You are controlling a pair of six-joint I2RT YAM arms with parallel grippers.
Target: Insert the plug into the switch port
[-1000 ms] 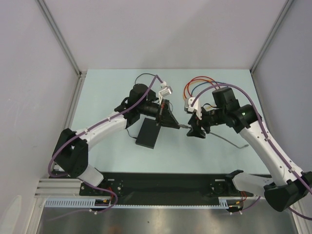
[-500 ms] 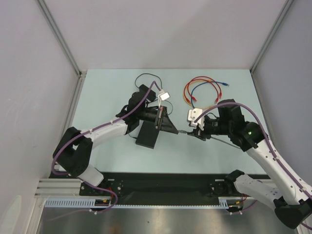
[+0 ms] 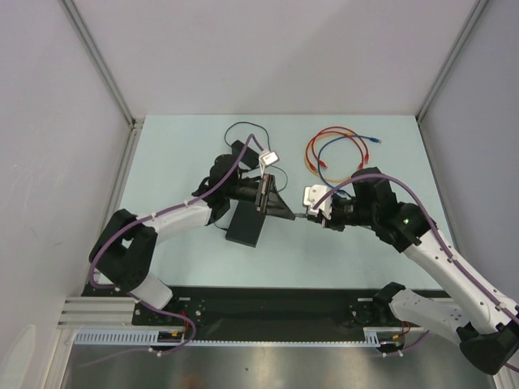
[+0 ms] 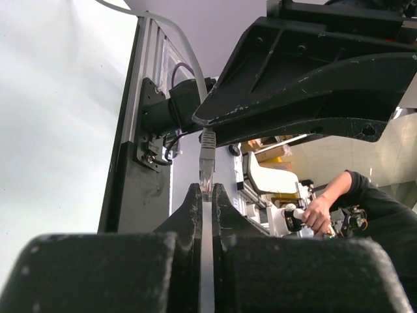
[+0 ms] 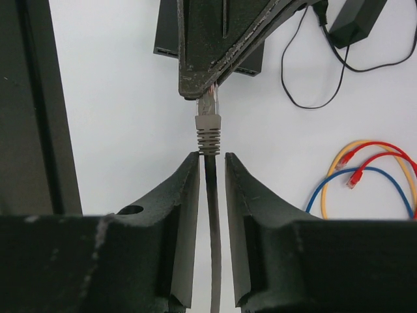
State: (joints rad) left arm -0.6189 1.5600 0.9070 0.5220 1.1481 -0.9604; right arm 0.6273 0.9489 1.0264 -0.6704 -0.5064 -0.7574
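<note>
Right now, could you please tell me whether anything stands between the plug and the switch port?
Yes: the left pincer, shut on the plug at its tip, sits directly between it and the black switch behind. The right pincer stands open around the gray cable.

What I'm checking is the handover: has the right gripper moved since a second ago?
Yes. The right gripper has turned nearly in place, and its arm no longer covers the coloured cables.
</note>
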